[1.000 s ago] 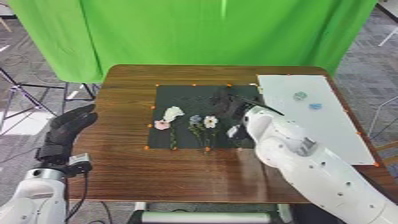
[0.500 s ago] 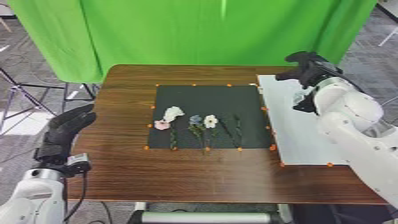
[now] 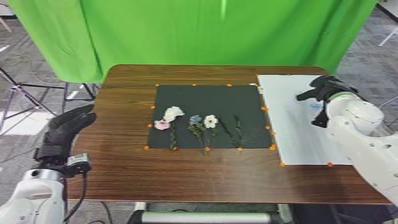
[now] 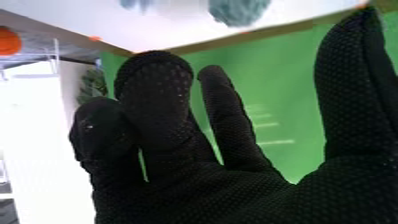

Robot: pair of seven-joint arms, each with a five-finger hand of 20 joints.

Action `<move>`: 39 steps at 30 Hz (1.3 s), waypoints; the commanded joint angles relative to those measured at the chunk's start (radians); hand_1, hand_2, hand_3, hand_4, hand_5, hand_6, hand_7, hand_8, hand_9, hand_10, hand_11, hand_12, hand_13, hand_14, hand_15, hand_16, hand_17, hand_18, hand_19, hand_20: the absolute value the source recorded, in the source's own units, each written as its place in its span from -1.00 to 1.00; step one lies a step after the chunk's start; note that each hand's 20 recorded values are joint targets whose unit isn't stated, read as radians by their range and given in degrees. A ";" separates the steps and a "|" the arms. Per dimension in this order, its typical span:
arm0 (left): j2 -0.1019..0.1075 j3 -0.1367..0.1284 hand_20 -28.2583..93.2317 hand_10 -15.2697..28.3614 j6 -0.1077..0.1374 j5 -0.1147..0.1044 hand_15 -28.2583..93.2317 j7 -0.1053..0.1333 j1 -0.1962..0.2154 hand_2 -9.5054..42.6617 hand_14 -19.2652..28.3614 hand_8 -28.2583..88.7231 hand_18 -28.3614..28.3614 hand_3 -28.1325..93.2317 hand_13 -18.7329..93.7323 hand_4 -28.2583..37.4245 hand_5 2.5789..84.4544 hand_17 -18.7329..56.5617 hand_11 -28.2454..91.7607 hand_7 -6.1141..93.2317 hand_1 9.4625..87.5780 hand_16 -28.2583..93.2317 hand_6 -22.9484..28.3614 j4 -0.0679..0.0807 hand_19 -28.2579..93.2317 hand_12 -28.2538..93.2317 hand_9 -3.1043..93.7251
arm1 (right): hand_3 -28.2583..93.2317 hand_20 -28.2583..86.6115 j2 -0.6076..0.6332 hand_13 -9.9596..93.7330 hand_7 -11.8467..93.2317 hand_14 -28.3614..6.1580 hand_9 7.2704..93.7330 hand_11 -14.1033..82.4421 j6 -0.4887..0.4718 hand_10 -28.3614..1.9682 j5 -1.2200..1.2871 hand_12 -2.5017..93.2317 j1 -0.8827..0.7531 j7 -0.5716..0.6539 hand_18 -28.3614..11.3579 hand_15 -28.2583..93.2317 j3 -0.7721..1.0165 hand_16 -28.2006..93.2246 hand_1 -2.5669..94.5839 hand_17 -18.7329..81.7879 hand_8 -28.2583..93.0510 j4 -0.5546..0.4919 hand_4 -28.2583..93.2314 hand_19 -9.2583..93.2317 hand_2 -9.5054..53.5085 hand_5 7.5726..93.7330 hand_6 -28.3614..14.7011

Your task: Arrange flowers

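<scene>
Head view puts the right hand [image 3: 330,89] over the white board [image 3: 289,142], right of the black mat, part open with nothing in it. Two loose blooms are on that board, a blue one [image 3: 315,105] and a green one [image 4: 238,12], both small and flattish, so I'd guess a fumble: fingers that thick could shove one along or mash it instead of pinching it. The leafy stems [image 3: 237,131] near the black mat's [image 3: 202,97] right side have no bloom on top, and a sloppy drop or a trailing wrist might knock them crooked. Left hand [image 3: 67,131] hangs loose over the bench [image 3: 120,170], left of the mat, so no risk there imo.
</scene>
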 commanded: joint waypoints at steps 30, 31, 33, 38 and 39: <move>-0.017 -0.015 -0.32 0.33 0.001 0.001 -0.30 -0.013 0.028 -0.32 0.49 -0.68 0.39 0.52 0.01 -0.63 0.02 -0.33 -0.16 -0.54 -0.29 -0.59 -0.02 -0.017 -0.35 -0.41 0.03 | 0.39 0.49 0.049 0.96 -0.28 0.62 0.86 -0.41 0.301 0.26 -0.080 -0.19 -0.049 -0.022 -0.43 0.53 -0.079 -0.04 0.28 0.56 -0.30 0.010 -0.86 1.00 -1.00 0.58 0.36; -0.015 -0.014 -0.32 0.33 0.002 0.000 -0.30 -0.009 0.028 -0.32 0.49 -0.68 0.39 0.53 0.01 -0.63 0.02 -0.33 -0.16 -0.54 -0.30 -0.59 -0.02 -0.017 -0.35 -0.41 0.03 | 0.39 0.49 0.056 0.96 -0.28 0.62 0.87 -0.41 0.303 0.26 -0.077 -0.18 -0.048 -0.025 -0.43 0.54 -0.080 -0.04 0.28 0.57 -0.30 -0.001 -0.86 1.00 -1.00 0.59 0.36; -0.016 -0.013 -0.32 0.33 0.001 0.001 -0.30 -0.009 0.026 -0.32 0.49 -0.68 0.39 0.53 0.01 -0.63 0.02 -0.33 -0.16 -0.54 -0.30 -0.59 -0.02 -0.017 -0.35 -0.41 0.03 | 0.40 0.50 0.064 0.96 -0.28 0.62 0.88 -0.41 0.289 0.24 -0.077 -0.18 -0.053 -0.031 -0.43 0.54 -0.075 -0.04 0.28 0.57 -0.31 -0.021 -0.86 1.00 -1.00 0.60 0.36; -0.013 -0.010 -0.32 0.33 0.003 -0.001 -0.30 -0.008 0.023 -0.31 0.49 -0.68 0.39 0.53 0.01 -0.63 0.02 -0.33 -0.16 -0.54 -0.30 -0.59 -0.02 -0.016 -0.36 -0.41 0.03 | 0.41 0.50 0.089 0.96 -0.28 0.62 0.89 -0.42 0.288 0.23 -0.071 -0.16 -0.074 -0.040 -0.42 0.54 -0.056 -0.03 0.28 0.56 -0.32 -0.084 -0.87 1.00 -1.00 0.61 0.36; -0.013 -0.012 -0.32 0.33 0.001 -0.001 -0.30 -0.009 0.026 -0.31 0.49 -0.68 0.39 0.53 0.01 -0.63 0.02 -0.33 -0.16 -0.54 -0.30 -0.59 -0.02 -0.016 -0.36 -0.41 0.03 | 0.41 0.50 0.096 0.95 -0.28 0.62 0.89 -0.43 0.287 0.23 -0.061 -0.16 -0.078 -0.042 -0.42 0.54 -0.051 -0.03 0.28 0.56 -0.32 -0.106 -0.87 1.00 -1.00 0.61 0.36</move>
